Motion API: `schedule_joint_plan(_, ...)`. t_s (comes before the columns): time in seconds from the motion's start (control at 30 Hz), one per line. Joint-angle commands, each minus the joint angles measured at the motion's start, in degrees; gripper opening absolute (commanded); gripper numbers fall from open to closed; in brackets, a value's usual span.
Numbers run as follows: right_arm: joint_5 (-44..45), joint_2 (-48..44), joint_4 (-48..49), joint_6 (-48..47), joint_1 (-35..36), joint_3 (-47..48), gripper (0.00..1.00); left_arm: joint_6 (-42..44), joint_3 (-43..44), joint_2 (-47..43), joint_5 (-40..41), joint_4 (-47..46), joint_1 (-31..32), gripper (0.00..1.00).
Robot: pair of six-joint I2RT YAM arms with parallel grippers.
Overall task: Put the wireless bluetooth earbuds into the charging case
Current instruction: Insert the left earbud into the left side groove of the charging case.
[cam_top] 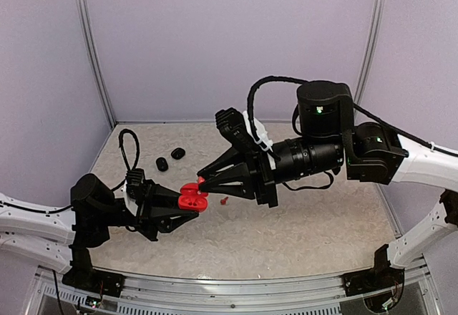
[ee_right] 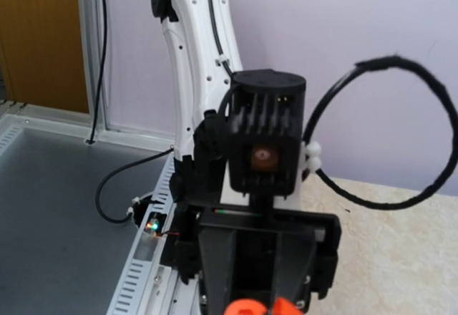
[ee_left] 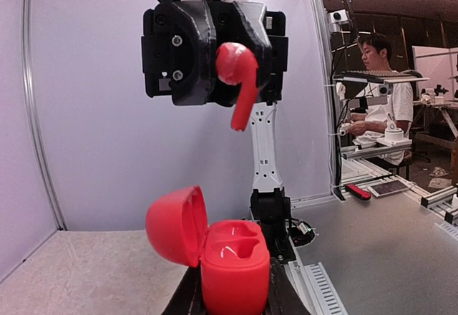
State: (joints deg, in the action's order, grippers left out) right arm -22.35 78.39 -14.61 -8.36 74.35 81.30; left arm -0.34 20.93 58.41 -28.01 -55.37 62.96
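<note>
In the left wrist view, the right end effector (ee_left: 240, 61) hangs overhead, pinched nearly shut on a red earbud (ee_left: 240, 79) with its stem pointing down. Below it, the left end effector (ee_left: 232, 304) clamps the red charging case (ee_left: 235, 275). The lid (ee_left: 175, 225) is swung open to the left and the wells look empty. The step in hand appears to be insertion. Next, the stem likely needs lining up over one well, then lowering straight down, clear of the lid.

In the top view, a second earbud (cam_top: 224, 201) lies on the bench (cam_top: 300, 243) just beside the case. Two black pieces (cam_top: 177, 153) sit close together, and the bench edges are distant.

The right wrist view shows only red slivers at its bottom edge.
</note>
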Motion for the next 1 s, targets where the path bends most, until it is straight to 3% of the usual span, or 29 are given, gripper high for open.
schedule_joint_plan(0.0,3.4,1.2,2.3,0.8,1.0,0.9,0.04,-2.0,1.0,0.5,4.2,-5.1,0.2,0.0)
schedule_joint_plan(0.13,7.4,1.0,5.3,2.9,1.3,-1.0,0.03,-0.7,0.8,1.0,10.2,-6.1,1.6,0.0)
schedule_joint_plan(0.73,14.6,3.7,7.7,7.4,1.3,-0.7,0.03,3.3,-0.4,2.3,20.3,-10.1,3.8,0.0)
schedule_joint_plan(0.97,21.5,4.5,8.9,10.5,1.3,-0.7,0.03,6.7,-0.5,3.5,31.5,-9.8,5.0,0.0)
